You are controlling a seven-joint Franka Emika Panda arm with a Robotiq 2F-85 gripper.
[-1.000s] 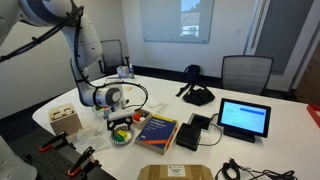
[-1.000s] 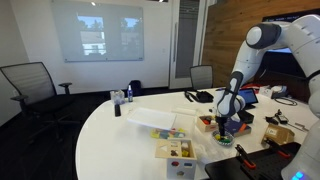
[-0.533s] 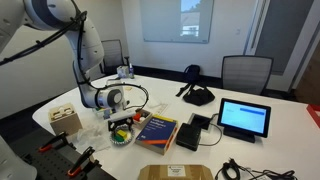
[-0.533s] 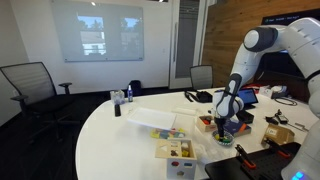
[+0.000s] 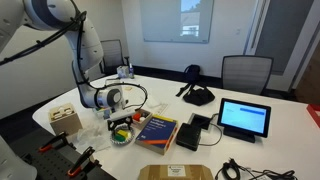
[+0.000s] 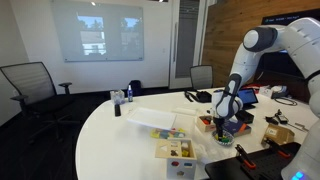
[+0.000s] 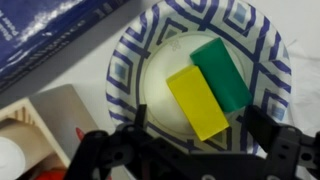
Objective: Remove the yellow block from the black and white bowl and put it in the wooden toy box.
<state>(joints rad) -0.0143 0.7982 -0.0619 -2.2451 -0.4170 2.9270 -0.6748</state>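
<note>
Over the white table (image 5: 285,118), the end effector (image 7: 195,118) gapes wide, empty, above the yellow block (image 7: 197,102).

Even, bright indoor light with soft shadows; the wrist view is blurred, exterior views small and coarse.

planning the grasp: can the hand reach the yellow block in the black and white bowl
Probably yes: the open hand hangs over the uncovered small yellow block; a green rectangular block lies against one long side.

The arm (image 5: 86,52) bends low, its hand (image 7: 195,115) pointing straight down with both fingers (image 7: 137,125) spread apart.
</note>
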